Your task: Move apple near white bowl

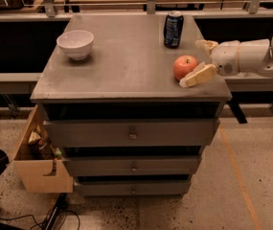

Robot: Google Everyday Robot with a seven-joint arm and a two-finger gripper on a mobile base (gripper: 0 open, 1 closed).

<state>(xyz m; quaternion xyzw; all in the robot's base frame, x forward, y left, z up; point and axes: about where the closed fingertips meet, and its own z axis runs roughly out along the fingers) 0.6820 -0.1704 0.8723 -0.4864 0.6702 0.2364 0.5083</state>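
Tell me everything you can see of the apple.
The apple is round, red-orange, with a dimpled top, upright near the right front corner of the grey cabinet top, in front of the blue can. The open gripper straddles it from the right; the near finger seems to touch its lower right side, the far finger stands clear.
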